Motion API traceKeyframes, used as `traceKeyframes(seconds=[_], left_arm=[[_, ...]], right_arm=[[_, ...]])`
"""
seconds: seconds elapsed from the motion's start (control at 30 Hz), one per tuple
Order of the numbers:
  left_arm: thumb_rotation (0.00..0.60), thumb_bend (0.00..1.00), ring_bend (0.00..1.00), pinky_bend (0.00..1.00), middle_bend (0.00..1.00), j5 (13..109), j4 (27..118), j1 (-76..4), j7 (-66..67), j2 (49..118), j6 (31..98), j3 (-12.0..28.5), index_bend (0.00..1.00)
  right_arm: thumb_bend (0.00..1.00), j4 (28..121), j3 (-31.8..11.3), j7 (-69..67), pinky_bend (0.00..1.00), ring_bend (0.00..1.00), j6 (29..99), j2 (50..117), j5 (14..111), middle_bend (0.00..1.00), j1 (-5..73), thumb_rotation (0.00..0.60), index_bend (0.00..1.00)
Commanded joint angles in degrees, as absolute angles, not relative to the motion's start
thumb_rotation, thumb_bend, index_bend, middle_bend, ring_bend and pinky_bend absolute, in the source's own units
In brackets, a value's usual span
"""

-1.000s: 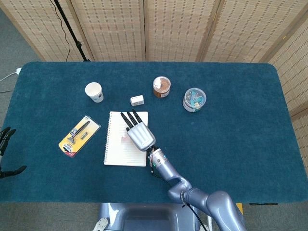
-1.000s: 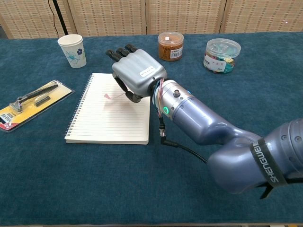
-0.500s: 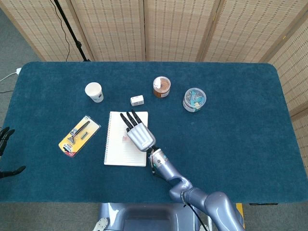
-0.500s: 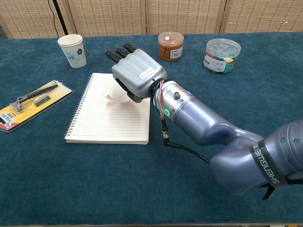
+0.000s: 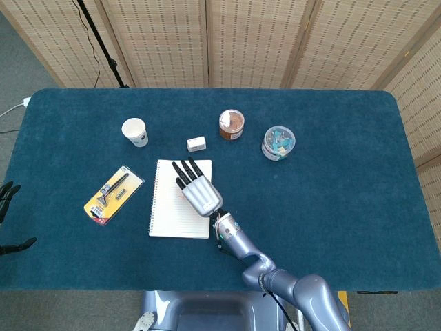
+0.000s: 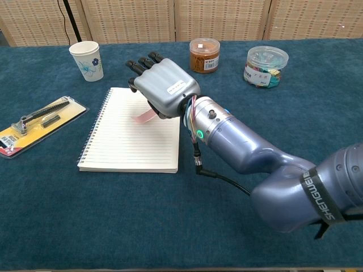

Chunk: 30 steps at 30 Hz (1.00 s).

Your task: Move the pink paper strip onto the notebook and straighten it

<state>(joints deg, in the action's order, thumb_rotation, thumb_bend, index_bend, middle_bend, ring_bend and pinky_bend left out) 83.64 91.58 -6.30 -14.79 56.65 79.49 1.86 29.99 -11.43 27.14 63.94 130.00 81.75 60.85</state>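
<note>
— Where is the pink paper strip (image 6: 144, 116) lying?

— On the white spiral-bound lined notebook (image 6: 126, 141), its near end poking out from under the grey right hand (image 6: 164, 88).

— And the fingers (image 5: 185, 172)?

— They are stretching forward, side by side, over the page. They are opening and have let go of the strip. The left hand (image 5: 7, 196) is hanging past the table edge, fingers apart, holding nothing.

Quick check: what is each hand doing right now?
Left hand: only dark fingers show at the frame edge, spread apart, holding nothing.
Right hand: over the notebook, opening, the pink paper strip let go on the page.
</note>
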Motion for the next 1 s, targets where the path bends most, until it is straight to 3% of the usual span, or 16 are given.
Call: traceKeyframes(seconds=[0.03,0.2,0.27,0.33,0.4,0.73,1.0], left_arm=[[0.6,0.0,0.0,0.0,0.0,83.7,91.5,-6.3,-14.9,56.6,79.4,1.8,0.0],[0.6,0.0,0.0,0.0,0.0,83.9,91.5,-6.8,-15.7,56.4,78.5,1.7,0.0],[0.6,0.0,0.0,0.0,0.0,84.6,91.3,-7.1,-17.0,56.2,78.0,1.4,0.0],[0.6,0.0,0.0,0.0,0.0,85.3,91.0,-7.4,-18.0,56.0,77.6,1.3,0.0],[0.6,0.0,0.0,0.0,0.0,86.0,90.5,-7.8,-18.9,56.1,77.4,1.2,0.0],[0.6,0.0,0.0,0.0,0.0,86.8,89.7,-9.0,-19.1,57.1,76.8,1.4,0.0],[0.6,0.0,0.0,0.0,0.0,87.9,91.7,-10.6,-15.0,56.7,76.2,1.9,0.0]], right_arm=[[0.71,29.7,-11.4,26.9,0.0,0.0,64.7,130.0,82.0,0.0,60.7,0.6,0.24],[0.68,30.0,-11.6,25.7,0.0,0.0,68.0,128.4,83.1,0.0,60.0,0.6,0.18],[0.5,31.8,-11.4,24.5,0.0,0.0,70.4,126.0,83.8,0.0,59.0,0.6,0.16],[0.19,34.7,-11.1,23.4,0.0,0.0,72.3,123.1,84.4,0.0,57.5,0.6,0.12],[0.02,38.6,-11.0,22.8,0.0,0.0,74.2,119.5,84.6,0.0,55.5,0.6,0.1],[0.0,64.0,-9.0,22.8,0.0,0.0,77.3,96.8,83.4,0.0,45.0,0.6,0.06],[0.0,77.9,-6.9,23.1,0.0,0.0,77.5,82.2,80.0,0.0,37.5,0.6,0.01]])
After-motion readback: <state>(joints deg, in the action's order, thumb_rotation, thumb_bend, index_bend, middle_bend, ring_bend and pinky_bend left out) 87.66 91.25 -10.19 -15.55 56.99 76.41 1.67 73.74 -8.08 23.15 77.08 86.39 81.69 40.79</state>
